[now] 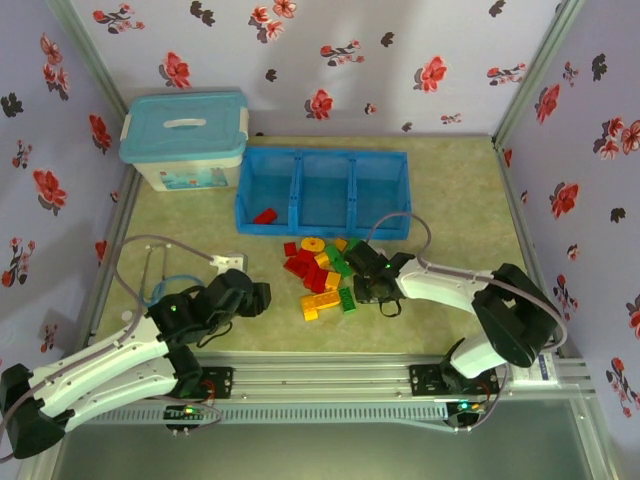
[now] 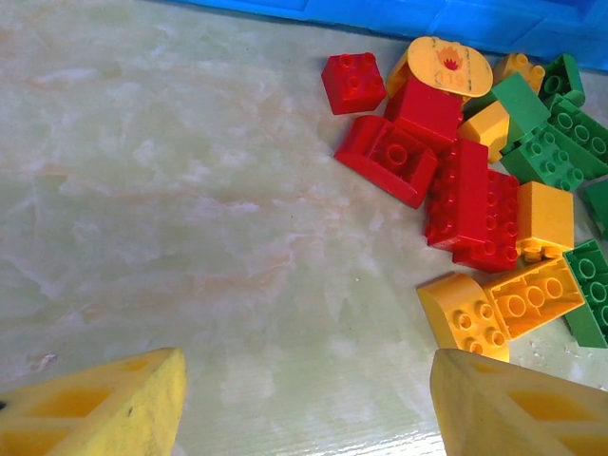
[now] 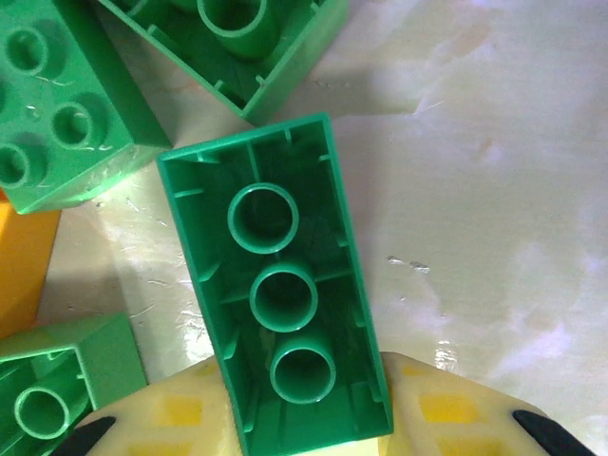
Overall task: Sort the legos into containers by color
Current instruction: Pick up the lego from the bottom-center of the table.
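tabletop lies bare left of the lego pile; right gripper clamps an upturned green brick, left gripper gapes empty.

A white storage box with a teal lid stands well beyond the left hand, on the pale green marbled tabletop. Flower-papered walls enclose the tabletop on three sides.

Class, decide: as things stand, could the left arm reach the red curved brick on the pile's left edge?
Probably yes. The left tool is open, and only bare table lies between it and the red curved brick at the pile's edge.
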